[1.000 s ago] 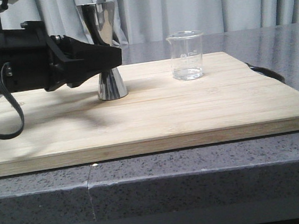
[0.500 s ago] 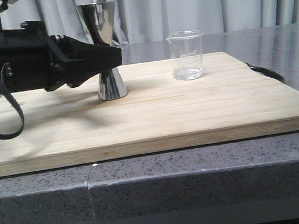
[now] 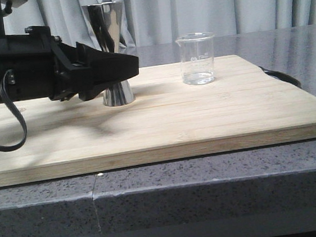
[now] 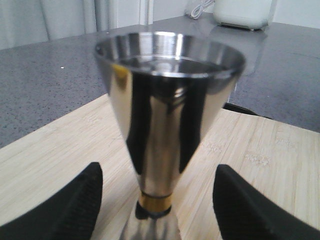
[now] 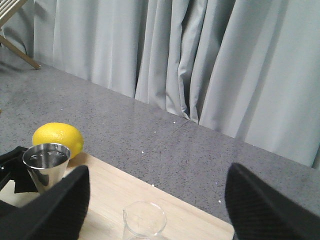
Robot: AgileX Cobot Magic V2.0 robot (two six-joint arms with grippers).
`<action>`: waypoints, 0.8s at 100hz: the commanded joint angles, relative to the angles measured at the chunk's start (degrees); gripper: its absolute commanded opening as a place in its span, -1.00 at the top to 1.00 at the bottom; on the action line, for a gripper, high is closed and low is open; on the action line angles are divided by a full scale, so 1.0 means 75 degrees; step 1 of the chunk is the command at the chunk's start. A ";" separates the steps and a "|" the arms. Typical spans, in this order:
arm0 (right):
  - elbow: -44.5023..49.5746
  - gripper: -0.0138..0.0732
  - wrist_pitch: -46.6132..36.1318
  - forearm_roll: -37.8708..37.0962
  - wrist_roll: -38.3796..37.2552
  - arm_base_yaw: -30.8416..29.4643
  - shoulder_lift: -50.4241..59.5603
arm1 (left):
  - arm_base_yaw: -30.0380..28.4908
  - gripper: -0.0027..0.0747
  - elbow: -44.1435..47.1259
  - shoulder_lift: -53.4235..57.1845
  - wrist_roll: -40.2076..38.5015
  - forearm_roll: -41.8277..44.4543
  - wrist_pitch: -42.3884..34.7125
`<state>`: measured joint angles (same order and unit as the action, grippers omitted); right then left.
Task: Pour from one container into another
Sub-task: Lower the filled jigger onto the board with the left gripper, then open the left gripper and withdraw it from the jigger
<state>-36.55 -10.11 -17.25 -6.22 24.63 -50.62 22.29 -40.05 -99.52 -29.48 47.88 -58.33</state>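
Observation:
The tall steel jigger (image 3: 107, 23) with a gold band at its waist stands upright on the left half of the wooden board (image 3: 203, 114). My left gripper (image 3: 131, 66) is open, reaching in from the left at waist height. In the left wrist view the jigger (image 4: 167, 110) stands between the two fingers (image 4: 75, 205) with a gap on each side. The small clear glass beaker (image 3: 197, 59) stands upright further right on the board. My right gripper (image 5: 160, 207) is open, high above the beaker (image 5: 144, 220); it does not show in the front view.
A yellow lemon (image 5: 57, 139) lies on the wooden board just behind the jigger (image 5: 46, 162). A black cable (image 3: 281, 75) curls at the board's right edge. Grey curtains hang at the back. The board's front edge lies near the counter's front edge.
My left gripper has opened, its fingertips still at the jigger's waist. The jigger and beaker have not moved.

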 commanded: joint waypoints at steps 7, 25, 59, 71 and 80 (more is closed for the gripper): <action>-0.0189 -0.48 -0.0443 -0.0003 0.0080 0.0008 0.0138 | -0.0009 -0.30 -0.0158 0.0295 -0.0129 -0.0248 -0.0385; -0.0189 -0.48 -0.0222 -0.0003 0.0080 0.0008 0.0138 | -0.0009 -0.30 -0.0158 0.0532 -0.0580 0.0004 0.0197; -0.0189 -0.48 -0.0090 -0.0003 0.0080 0.0008 0.0138 | -0.0009 -0.30 -0.0053 0.1610 -0.1497 0.1078 0.1658; -0.0189 -0.48 0.0159 -0.0003 0.0080 0.0008 0.0138 | -0.0009 -0.30 -0.0053 0.2377 -0.2356 0.1928 0.2673; -0.0189 -0.48 0.0414 -0.0003 0.0094 -0.0006 0.0138 | -0.0009 -0.30 -0.0053 0.2993 -0.3176 0.2617 0.3275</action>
<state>-36.55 -5.08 -17.25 -6.22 24.63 -50.62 22.29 -39.32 -82.65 -47.60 64.91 -34.96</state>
